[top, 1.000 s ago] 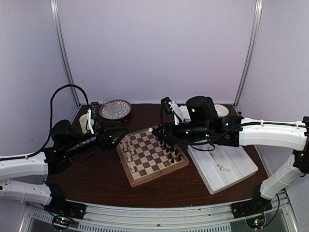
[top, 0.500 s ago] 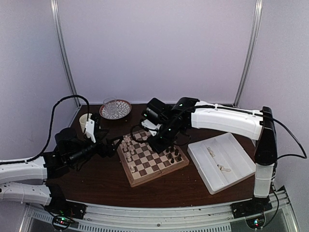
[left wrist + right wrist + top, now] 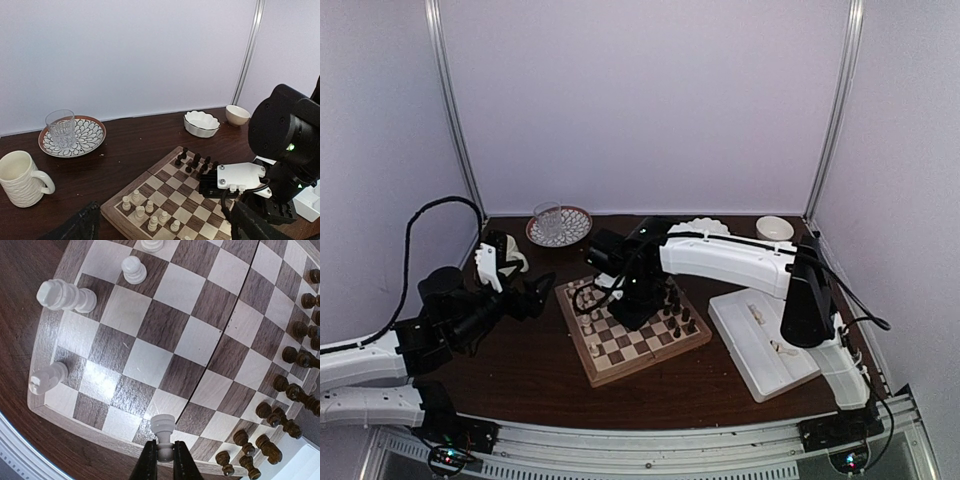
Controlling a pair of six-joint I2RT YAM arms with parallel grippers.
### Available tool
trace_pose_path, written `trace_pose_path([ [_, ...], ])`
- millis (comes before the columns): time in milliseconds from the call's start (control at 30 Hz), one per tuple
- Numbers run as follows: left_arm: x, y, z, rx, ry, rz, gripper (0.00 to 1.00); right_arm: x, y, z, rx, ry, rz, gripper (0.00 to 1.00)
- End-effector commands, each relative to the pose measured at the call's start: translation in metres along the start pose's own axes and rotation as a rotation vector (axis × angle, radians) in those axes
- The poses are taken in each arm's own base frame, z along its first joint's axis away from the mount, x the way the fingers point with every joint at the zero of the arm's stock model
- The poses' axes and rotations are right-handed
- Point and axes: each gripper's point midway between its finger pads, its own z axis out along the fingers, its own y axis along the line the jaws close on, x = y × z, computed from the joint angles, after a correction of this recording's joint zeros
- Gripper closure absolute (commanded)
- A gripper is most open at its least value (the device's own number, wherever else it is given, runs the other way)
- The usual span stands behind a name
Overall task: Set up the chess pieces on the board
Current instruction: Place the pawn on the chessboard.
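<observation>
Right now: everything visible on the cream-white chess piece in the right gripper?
Cream-white chess piece: small, turned, smooth like painted wood or plastic, with a flared ringed end and a narrow stem. The right gripper is shut on the stem between dark fingers; the flared end points toward the checked wooden board, over its edge squares. Board contact unclear.

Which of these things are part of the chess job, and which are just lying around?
Job: board, cream-white chess pieces, right gripper pinching a white piece, white tray with more pieces.
Lying about: mug, glass on patterned plate, scalloped bowl, small bowl.
</observation>
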Motion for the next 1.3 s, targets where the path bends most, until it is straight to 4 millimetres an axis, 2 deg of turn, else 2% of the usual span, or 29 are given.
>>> trace_pose_path([
  [0,-0.004,0.011,-0.002,-0.054,-0.029,0.007,0.10,-0.007,0.003,-0.004,-0.001,-0.004,-0.024,0.95],
  [533,-0.002,0.007,0.001,-0.038,-0.007,0.004,0.10,-0.007,0.006,0.026,0.003,0.047,-0.035,0.92],
  [700,-0.003,0.007,0.001,-0.040,-0.008,0.001,0.10,-0.006,0.006,0.030,0.004,0.052,-0.040,0.81],
  [867,-0.002,0.007,0.001,-0.038,-0.007,0.002,0.10,-0.012,0.008,0.025,-0.004,0.026,-0.035,0.71],
  [967,-0.001,0.006,0.001,-0.035,-0.003,0.001,0.10,-0.016,0.009,0.018,-0.018,-0.003,-0.030,0.63],
  [1033,-0.001,0.006,0.002,-0.032,0.000,0.001,0.10,-0.020,0.013,0.006,-0.043,-0.036,-0.032,0.62],
  [1133,0.001,0.005,0.004,-0.032,0.018,0.002,0.10,-0.028,0.015,-0.021,-0.076,-0.133,-0.037,0.61],
  [1267,0.008,0.002,0.011,-0.035,0.079,0.002,0.12,-0.031,0.010,-0.070,-0.106,-0.335,-0.053,0.58],
])
